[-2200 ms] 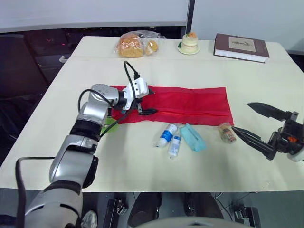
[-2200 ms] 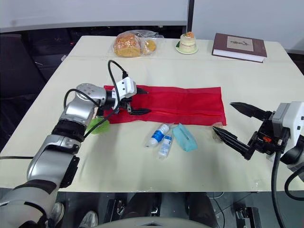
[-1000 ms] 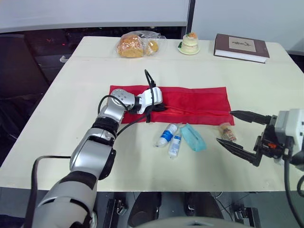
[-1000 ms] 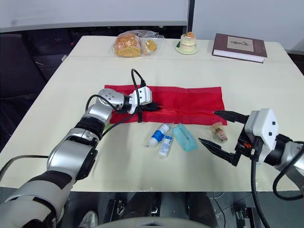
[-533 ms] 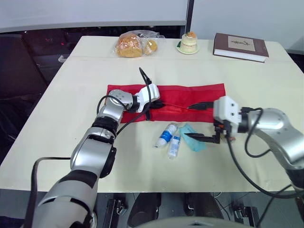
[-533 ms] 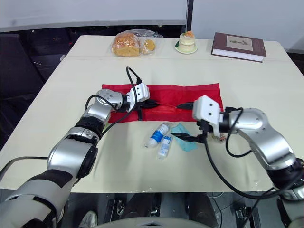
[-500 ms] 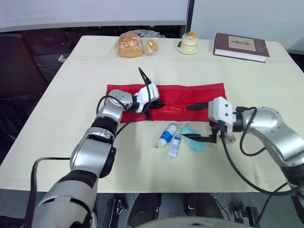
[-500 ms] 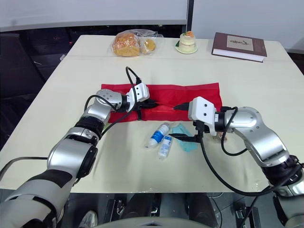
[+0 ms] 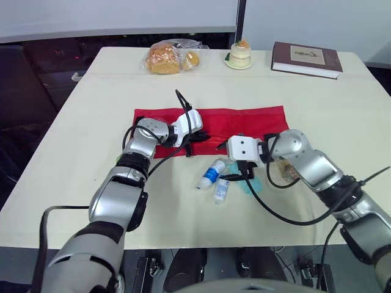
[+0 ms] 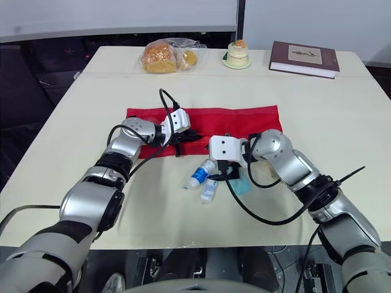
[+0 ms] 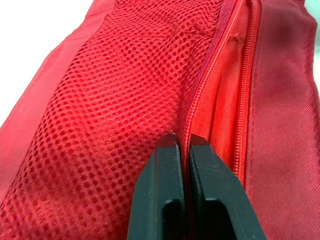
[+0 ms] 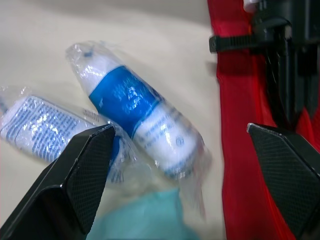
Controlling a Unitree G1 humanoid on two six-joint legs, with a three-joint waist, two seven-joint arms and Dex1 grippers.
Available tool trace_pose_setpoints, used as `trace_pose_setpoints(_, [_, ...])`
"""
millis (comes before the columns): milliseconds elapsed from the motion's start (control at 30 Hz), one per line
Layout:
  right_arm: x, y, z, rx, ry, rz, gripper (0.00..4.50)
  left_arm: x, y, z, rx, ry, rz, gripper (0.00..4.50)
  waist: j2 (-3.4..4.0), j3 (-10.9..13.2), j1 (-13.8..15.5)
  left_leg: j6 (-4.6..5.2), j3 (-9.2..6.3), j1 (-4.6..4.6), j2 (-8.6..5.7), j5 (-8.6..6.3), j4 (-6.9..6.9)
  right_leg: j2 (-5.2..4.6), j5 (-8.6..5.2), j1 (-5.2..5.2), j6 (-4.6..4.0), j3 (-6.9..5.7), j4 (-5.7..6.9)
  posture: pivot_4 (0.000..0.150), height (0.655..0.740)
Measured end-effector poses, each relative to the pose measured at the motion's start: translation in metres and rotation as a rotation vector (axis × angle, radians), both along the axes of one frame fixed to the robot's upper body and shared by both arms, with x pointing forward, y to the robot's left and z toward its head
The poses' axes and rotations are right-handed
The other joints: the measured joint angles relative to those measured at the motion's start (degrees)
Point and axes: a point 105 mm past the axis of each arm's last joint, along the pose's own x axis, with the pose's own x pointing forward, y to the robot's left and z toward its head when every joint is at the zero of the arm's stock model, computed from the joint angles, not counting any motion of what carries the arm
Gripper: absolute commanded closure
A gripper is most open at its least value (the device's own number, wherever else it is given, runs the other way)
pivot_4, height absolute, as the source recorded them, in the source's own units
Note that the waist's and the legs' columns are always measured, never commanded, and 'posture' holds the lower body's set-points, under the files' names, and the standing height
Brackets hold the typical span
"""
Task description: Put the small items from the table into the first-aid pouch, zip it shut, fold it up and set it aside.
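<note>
The red first-aid pouch (image 9: 244,122) lies flat across the middle of the table. My left gripper (image 9: 198,135) is shut on the pouch's mesh edge beside the zipper (image 11: 220,95), near the middle of its length. My right gripper (image 12: 178,129) hangs open just in front of the pouch, its fingers on either side of a blue-and-white wrapped roll (image 9: 211,174). A second wrapped packet (image 9: 222,190) lies right beside that roll. A teal packet (image 9: 252,183) sits under my right wrist, partly hidden. A small brown item (image 9: 292,173) peeks out behind the right forearm.
Along the table's far edge are a bag of bread (image 9: 165,59), a small cake on a plate (image 9: 239,54) and a dark red book (image 9: 306,59). The table top (image 9: 91,122) is bare along its front edge.
My right arm has swung in from the table's right side to the left, and its open fingers now sit over the wrapped roll. The left gripper keeps its hold on the pouch.
</note>
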Motion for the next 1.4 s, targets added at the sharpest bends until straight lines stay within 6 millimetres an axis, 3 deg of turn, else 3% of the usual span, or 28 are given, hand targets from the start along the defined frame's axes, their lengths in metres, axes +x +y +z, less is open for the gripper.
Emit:
trace_pose_setpoints(33, [0.001,0.002,0.000,-0.001,-0.004,0.004,0.00,0.000,0.000,0.000,-0.001,0.000,0.000,4.29,0.00,0.0,0.0,0.00,0.00,0.00,0.00,0.00,0.00,0.00,0.00,0.00,0.00,0.00,0.00,0.150,0.7289])
trace_pose_setpoints(100, [0.002,0.006,-0.001,0.001,-0.012,0.010,0.52,-0.001,-0.001,0.000,-0.001,0.000,-0.002,4.50,0.00,0.0,0.0,0.00,0.01,0.00,0.00,0.00,0.00,0.00,0.00,0.00,0.00,0.00,-0.01,0.150,0.7289])
trace_pose_setpoints(167, [0.002,0.010,-0.002,0.003,-0.014,0.016,1.39,-0.001,-0.001,0.001,-0.001,0.001,-0.004,4.50,0.00,0.0,0.0,-0.04,0.01,0.00,-0.01,0.02,0.00,-0.01,0.00,0.00,0.00,0.01,-0.02,0.150,0.7289])
trace_pose_setpoints(300, [0.002,0.008,-0.007,-0.028,-0.014,0.017,3.49,-0.002,-0.002,0.001,0.000,0.001,-0.009,4.50,0.00,0.0,0.0,-0.08,0.02,-0.01,-0.03,0.05,0.00,-0.03,0.00,0.00,0.00,0.01,-0.03,0.150,0.7289])
trace_pose_setpoints(333, [0.002,0.007,-0.008,-0.034,-0.009,0.015,4.19,-0.002,-0.002,0.000,-0.001,0.006,-0.007,4.50,0.00,0.0,0.0,-0.07,0.01,0.00,-0.03,0.04,0.00,-0.03,0.00,0.00,0.00,0.01,-0.02,0.150,0.7289])
trace_pose_setpoints(367, [0.002,0.006,-0.008,-0.035,-0.004,0.011,4.42,-0.002,-0.002,-0.001,-0.002,0.008,-0.006,4.50,0.00,0.0,0.0,-0.07,-0.01,0.00,-0.03,0.04,0.00,-0.02,0.00,0.00,0.00,0.01,-0.01,0.150,0.7289])
trace_pose_setpoints(667, [-0.006,0.005,0.005,0.057,0.062,-0.070,4.42,-0.002,-0.004,0.001,-0.004,0.008,-0.009,4.50,0.01,0.0,0.1,-0.06,-0.04,-0.03,-0.03,0.03,0.00,-0.04,0.00,0.00,0.00,-0.01,-0.02,0.150,0.7289])
trace_pose_setpoints(967, [-0.013,-0.027,0.032,0.126,0.061,-0.192,4.42,-0.003,-0.005,0.000,-0.006,0.015,-0.012,4.50,0.01,0.0,0.2,0.05,-0.07,-0.03,-0.06,-0.03,-0.01,-0.07,0.00,0.00,0.00,-0.03,-0.02,0.150,0.7289])
trace_pose_setpoints(1100, [-0.013,-0.035,0.034,0.096,0.041,-0.205,3.23,-0.004,-0.006,-0.001,-0.005,0.019,-0.018,4.50,0.01,0.0,0.1,0.07,-0.06,-0.02,-0.07,-0.04,-0.01,-0.07,0.00,0.00,0.00,-0.03,-0.02,0.150,0.7289])
trace_pose_setpoints(1300, [-0.004,-0.020,0.022,-0.002,0.015,-0.167,0.25,-0.004,-0.008,-0.002,-0.009,0.023,-0.021,4.50,0.01,0.0,0.0,0.06,-0.04,-0.02,-0.07,-0.03,-0.01,-0.06,0.00,0.00,0.00,-0.02,-0.02,0.150,0.7289])
trace_pose_setpoints(1400, [0.001,-0.009,0.019,-0.028,0.012,-0.133,0.12,-0.004,-0.009,-0.002,-0.013,0.024,-0.024,4.50,0.01,0.0,0.1,0.02,-0.07,-0.03,-0.07,-0.01,-0.01,-0.06,0.00,0.00,0.00,-0.05,-0.04,0.150,0.7289])
